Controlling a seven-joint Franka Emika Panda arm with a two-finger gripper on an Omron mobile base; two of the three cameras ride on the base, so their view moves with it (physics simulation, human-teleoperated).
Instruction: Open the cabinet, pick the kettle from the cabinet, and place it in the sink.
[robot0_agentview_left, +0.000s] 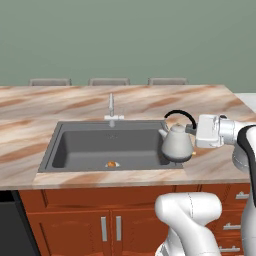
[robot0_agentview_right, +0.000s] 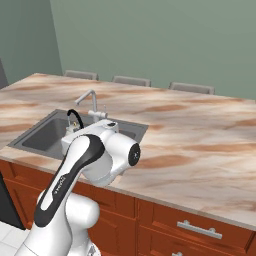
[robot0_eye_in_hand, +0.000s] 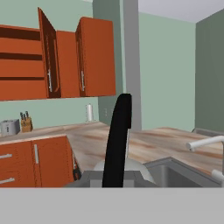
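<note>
The silver-grey kettle (robot0_agentview_left: 177, 144) hangs upright over the right end of the dark grey sink (robot0_agentview_left: 80, 147), by its right rim. My gripper (robot0_agentview_left: 191, 131) reaches in from the right and is shut on the kettle's thin black handle (robot0_agentview_left: 181, 115). In the hand view that handle (robot0_eye_in_hand: 117, 140) rises straight in front of the camera, with the kettle's body (robot0_eye_in_hand: 135, 168) below it. The cabinet (robot0_eye_in_hand: 65, 57) hangs on the far wall with one door (robot0_eye_in_hand: 47, 59) swung open. From the right base view my arm hides most of the kettle; only its handle (robot0_agentview_right: 75, 118) and part of its top show above the sink (robot0_agentview_right: 37, 135).
A slim faucet (robot0_agentview_left: 111, 107) stands behind the basin. A small orange thing (robot0_agentview_left: 111, 164) lies on the sink floor. Three chair backs (robot0_agentview_left: 109, 80) line the counter's far edge. A toaster (robot0_eye_in_hand: 8, 127), a knife block (robot0_eye_in_hand: 26, 122) and a paper roll (robot0_eye_in_hand: 89, 112) stand under the cabinet.
</note>
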